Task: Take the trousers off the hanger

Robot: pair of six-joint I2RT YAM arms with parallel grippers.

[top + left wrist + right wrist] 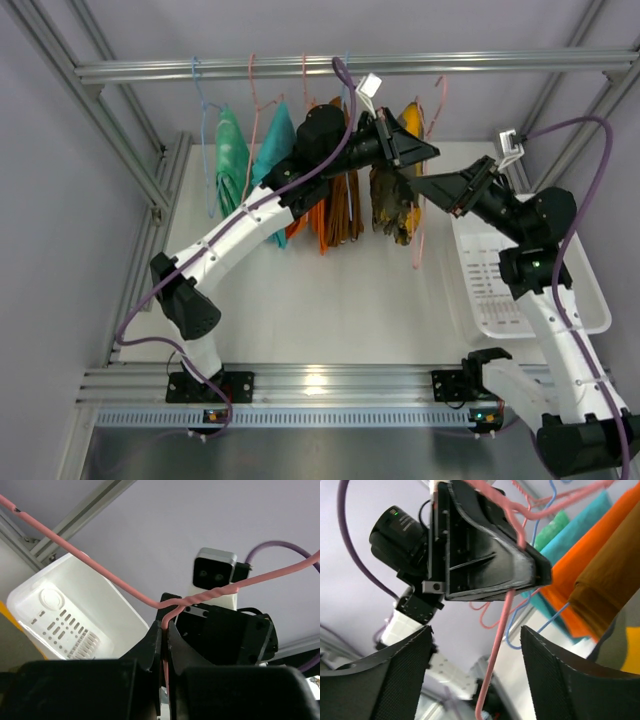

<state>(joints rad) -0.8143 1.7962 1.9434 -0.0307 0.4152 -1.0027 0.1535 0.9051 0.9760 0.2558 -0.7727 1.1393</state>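
Several trousers hang folded on wire hangers from the rail: green (232, 155), teal (272, 150), orange (320, 225), brown (346, 208) and a yellow-and-dark patterned pair (395, 205). My left gripper (428, 152) reaches over them and is shut on the thin wire of a pink hanger (100, 570), just below its twisted neck (165, 630). My right gripper (477, 650) faces it from the right, open. The pink hanger's wire (502, 630) runs down between its fingers (560, 665) without touching them. The orange (600, 545) and brown (610, 590) trousers show behind.
A white slotted basket (530, 270) sits on the table at the right, under my right arm. The aluminium rail (300, 68) and frame posts (130, 150) stand at the back and left. Blue (207, 130) and other pink hangers (255, 110) hang along the rail.
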